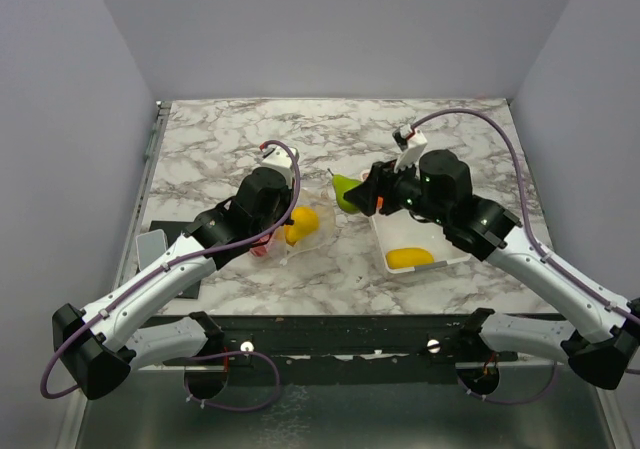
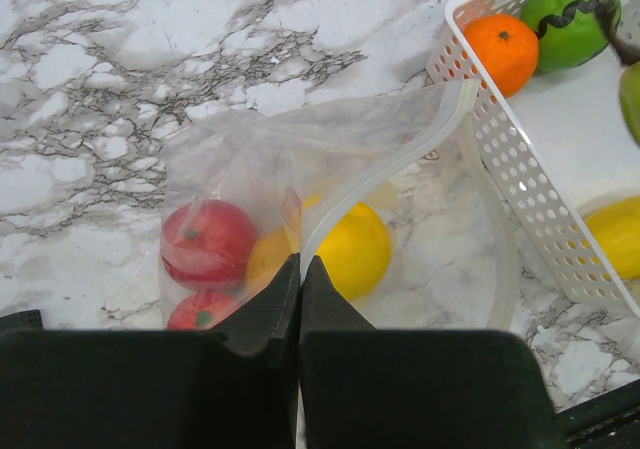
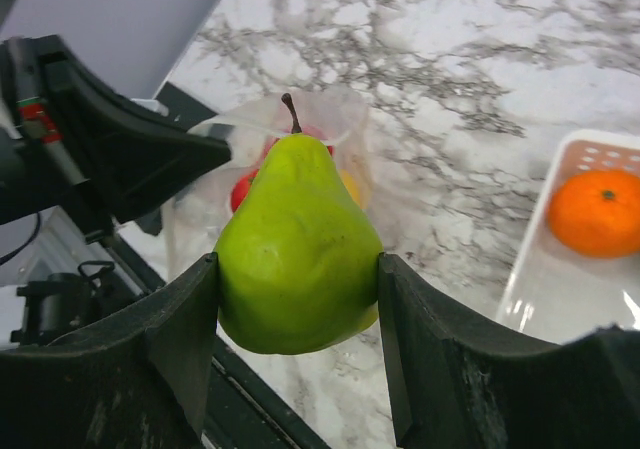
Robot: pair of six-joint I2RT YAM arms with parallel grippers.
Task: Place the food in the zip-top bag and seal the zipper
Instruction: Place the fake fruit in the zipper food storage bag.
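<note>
The zip-top bag [image 2: 330,209] lies on the marble with its mouth held up; inside show two red fruits [image 2: 208,244] and a yellow one [image 2: 355,249]. My left gripper [image 2: 300,261] is shut on the bag's mouth edge, on the zipper strip [image 2: 400,159]. My right gripper [image 3: 298,269] is shut on a green pear [image 3: 295,244], held in the air above the table between the tray and the bag [image 1: 310,231]. The pear [image 1: 346,191] also shows in the top view. An orange [image 2: 500,52], a striped green ball [image 2: 570,19] and a yellow fruit [image 1: 410,258] lie in the tray.
The white perforated tray [image 2: 520,184] stands right of the bag. A dark flat pad [image 1: 170,239] and a small grey object [image 1: 150,247] lie at the table's left edge. Grey walls close in the left, back and right.
</note>
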